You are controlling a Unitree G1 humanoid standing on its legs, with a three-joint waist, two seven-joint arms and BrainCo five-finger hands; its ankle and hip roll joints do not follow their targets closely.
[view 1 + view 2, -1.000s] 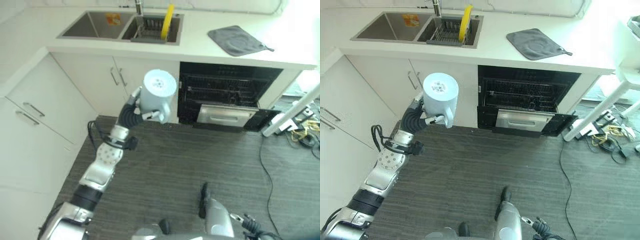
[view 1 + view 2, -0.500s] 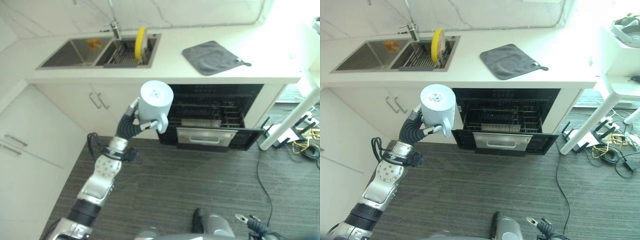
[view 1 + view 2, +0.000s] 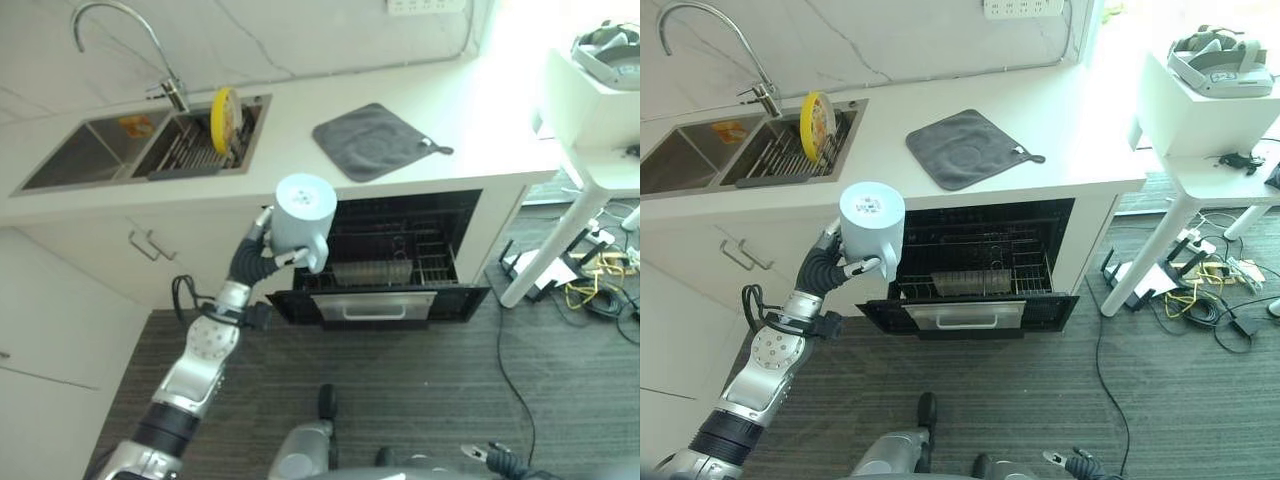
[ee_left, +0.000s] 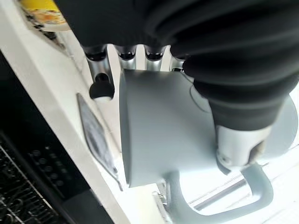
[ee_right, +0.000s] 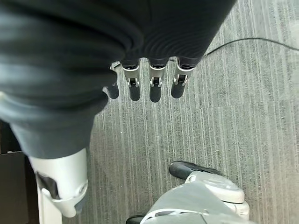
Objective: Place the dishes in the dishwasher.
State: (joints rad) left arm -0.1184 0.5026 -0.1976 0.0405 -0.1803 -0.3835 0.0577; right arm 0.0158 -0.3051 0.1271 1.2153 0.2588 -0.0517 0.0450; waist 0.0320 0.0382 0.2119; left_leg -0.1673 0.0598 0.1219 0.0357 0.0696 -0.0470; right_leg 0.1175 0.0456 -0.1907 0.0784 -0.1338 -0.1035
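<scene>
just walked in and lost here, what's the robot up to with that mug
The robot's left hand has its fingers curled round a pale grey ceramic mug, held upside down in the air in front of the open black dishwasher under the white counter. The mug is not yet in the rack. A round yellow plate stands in the sink rack. The right hand hangs open over the floor.

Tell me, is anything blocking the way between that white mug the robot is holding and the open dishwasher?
Nothing visible does. The left hand holds the mug in front of the dishwasher; its door is down.
</scene>
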